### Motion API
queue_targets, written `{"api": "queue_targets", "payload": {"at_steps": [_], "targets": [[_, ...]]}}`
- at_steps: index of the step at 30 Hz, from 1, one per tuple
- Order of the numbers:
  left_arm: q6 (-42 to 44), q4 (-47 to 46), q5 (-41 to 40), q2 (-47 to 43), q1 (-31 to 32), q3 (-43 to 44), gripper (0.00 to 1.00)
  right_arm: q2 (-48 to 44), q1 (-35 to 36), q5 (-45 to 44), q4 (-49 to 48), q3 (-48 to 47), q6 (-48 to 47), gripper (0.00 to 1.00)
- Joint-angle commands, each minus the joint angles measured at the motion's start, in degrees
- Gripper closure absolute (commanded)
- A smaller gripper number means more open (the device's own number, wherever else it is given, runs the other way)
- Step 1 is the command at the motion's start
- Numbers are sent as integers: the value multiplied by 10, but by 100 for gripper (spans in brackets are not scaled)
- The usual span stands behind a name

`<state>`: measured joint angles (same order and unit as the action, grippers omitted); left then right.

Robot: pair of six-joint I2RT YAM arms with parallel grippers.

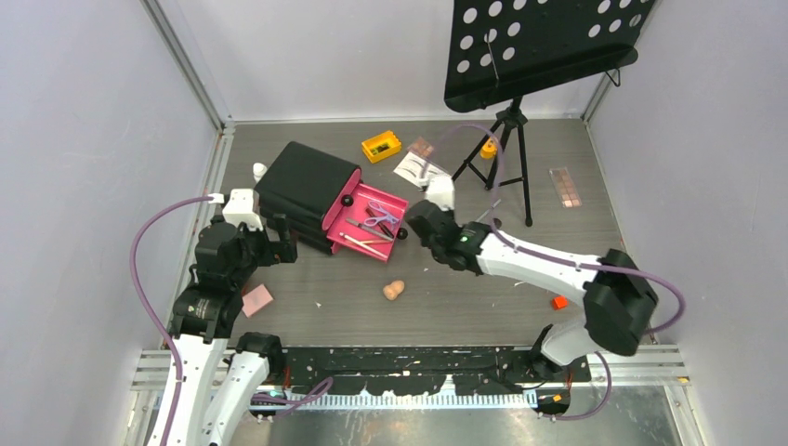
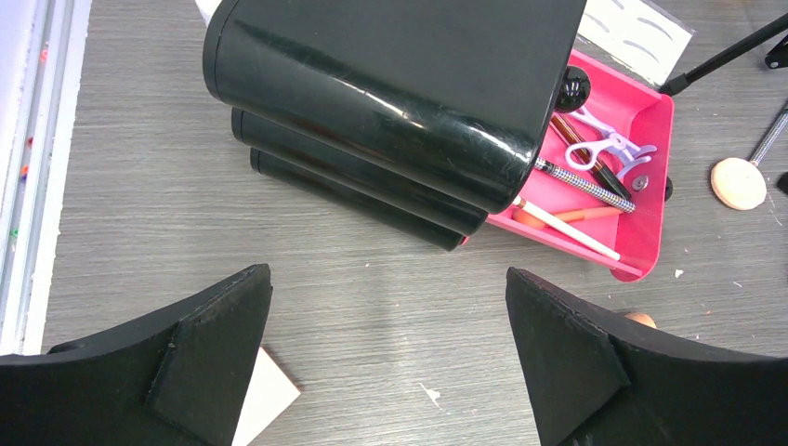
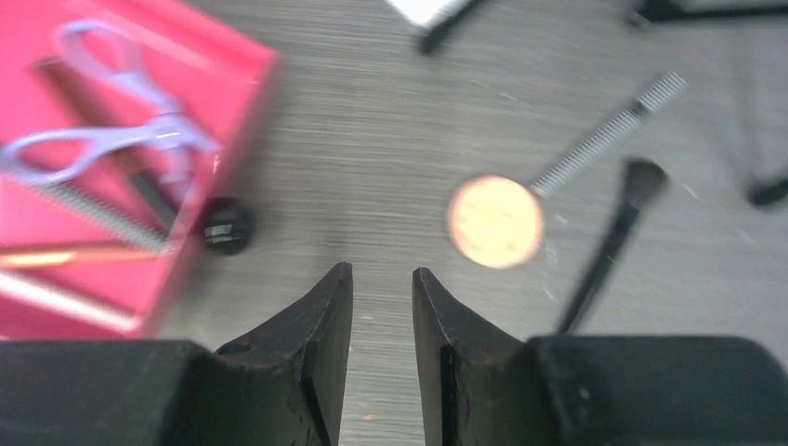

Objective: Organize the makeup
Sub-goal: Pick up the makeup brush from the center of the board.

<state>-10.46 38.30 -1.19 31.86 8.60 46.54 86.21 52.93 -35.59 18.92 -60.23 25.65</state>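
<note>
Our left hand gapes wide and empty over the table, just before the black chest. Our right hand, jaws narrowly parted on nothing, hangs between the open pink drawer, which holds lilac scissors, and a peach puff beside a black brush.

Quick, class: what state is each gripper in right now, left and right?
Left gripper: wide open, holding nothing.
Right gripper: open by only a narrow gap, holding nothing.

The scissors are lilac, the drawer pink, the chest black.
</note>
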Motion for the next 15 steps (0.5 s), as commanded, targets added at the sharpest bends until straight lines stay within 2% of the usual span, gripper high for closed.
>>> {"api": "queue_targets", "payload": {"at_steps": [1,7,15], "targets": [[1,-31,9,-3,-2,-2,0,-66,-54,-128,43,83,183,65],[0,-31,9,-2,-3,-2,0,-104,-131,-142,91,142,239,58],[0,-31,9,-1,-3,-2,0,-98,-232,-16,50,176,209,58]]}}
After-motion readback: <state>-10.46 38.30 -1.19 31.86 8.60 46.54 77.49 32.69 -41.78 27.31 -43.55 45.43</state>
